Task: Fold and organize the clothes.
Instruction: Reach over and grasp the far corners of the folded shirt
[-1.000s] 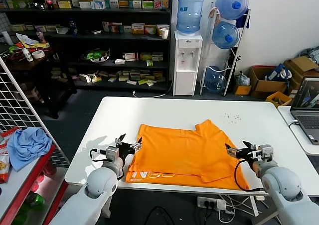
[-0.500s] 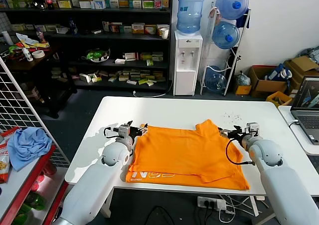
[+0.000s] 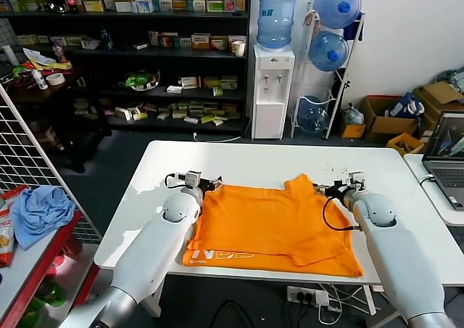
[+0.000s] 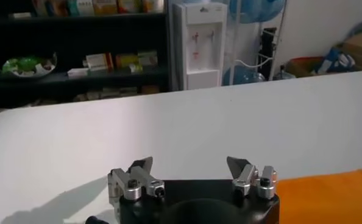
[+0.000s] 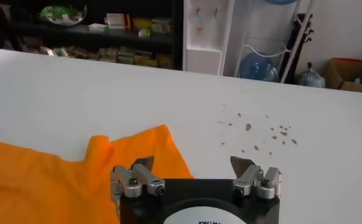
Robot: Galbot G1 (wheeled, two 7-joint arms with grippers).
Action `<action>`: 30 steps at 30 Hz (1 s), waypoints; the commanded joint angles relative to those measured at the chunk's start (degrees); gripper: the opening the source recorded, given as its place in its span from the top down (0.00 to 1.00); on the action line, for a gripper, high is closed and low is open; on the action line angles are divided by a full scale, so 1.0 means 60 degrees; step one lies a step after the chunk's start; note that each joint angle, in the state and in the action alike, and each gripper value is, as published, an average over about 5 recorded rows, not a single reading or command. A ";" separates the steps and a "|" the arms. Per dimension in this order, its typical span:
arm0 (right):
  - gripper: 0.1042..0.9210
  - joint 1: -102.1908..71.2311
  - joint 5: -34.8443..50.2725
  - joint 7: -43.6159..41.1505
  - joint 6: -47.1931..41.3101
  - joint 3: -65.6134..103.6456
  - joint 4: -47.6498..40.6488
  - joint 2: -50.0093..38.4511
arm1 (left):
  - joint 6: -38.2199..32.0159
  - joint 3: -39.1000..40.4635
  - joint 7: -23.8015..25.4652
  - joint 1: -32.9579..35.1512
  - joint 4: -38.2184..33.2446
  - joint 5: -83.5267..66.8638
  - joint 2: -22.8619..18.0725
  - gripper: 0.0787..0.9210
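Observation:
The bright orange T-shirt (image 3: 268, 223) lies partly folded on the white table (image 3: 239, 161), with pale lettering (image 3: 217, 255) at its near left edge. My left gripper (image 3: 212, 184) is open and empty at the shirt's far left corner; the left wrist view shows its fingers (image 4: 141, 167) over bare table with orange cloth (image 4: 327, 195) beside. My right gripper (image 3: 324, 190) is open and empty at the shirt's far right sleeve; the right wrist view shows the sleeve (image 5: 138, 152) just ahead of its fingers (image 5: 143, 165).
A laptop (image 3: 448, 154) sits on a side table at the right. A light blue cloth (image 3: 40, 212) lies on a rack at the left. Small dark crumbs (image 3: 337, 170) dot the table near the right gripper. Shelves and a water dispenser (image 3: 272, 88) stand behind.
Both grippers have moved from the shirt's sides away along its edges to the far corners. Both stay open and empty. The shirt has not moved.

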 commanded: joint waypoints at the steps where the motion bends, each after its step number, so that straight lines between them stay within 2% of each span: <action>1: 0.16 0.0272 -0.0502 -0.0228 0.0025 -0.0176 -0.0702 0.0196 | 0.0059 0.0055 0.0113 -0.0289 0.0916 0.0059 -0.0180 0.12; 10: 0.46 0.0197 -0.0529 -0.0160 -0.0031 -0.0218 -0.0545 0.0235 | 0.0209 -0.0014 0.0010 0.0291 0.0246 -0.0091 0.0021 0.12; 13: 0.57 0.0203 -0.0499 -0.0100 -0.0033 -0.0233 -0.0479 0.0249 | 0.0188 -0.0084 -0.0024 0.0448 0.0167 -0.0112 0.0072 0.16; 24: 0.93 0.0043 -0.0548 0.0217 0.0357 -0.0253 -0.0292 0.0331 | 0.0007 -0.0137 -0.0131 0.0850 -0.0362 -0.0197 0.0318 0.53; 27: 0.97 -0.0063 -0.0343 0.0422 0.0421 -0.0247 0.0091 0.0255 | -0.0112 -0.0131 -0.0202 0.0987 -0.0701 -0.0199 0.0446 0.64; 30: 0.98 -0.0193 -0.0073 0.0644 0.0439 -0.0248 0.0464 0.0173 | -0.0195 -0.0130 -0.0261 0.1154 -0.1137 -0.0206 0.0583 0.74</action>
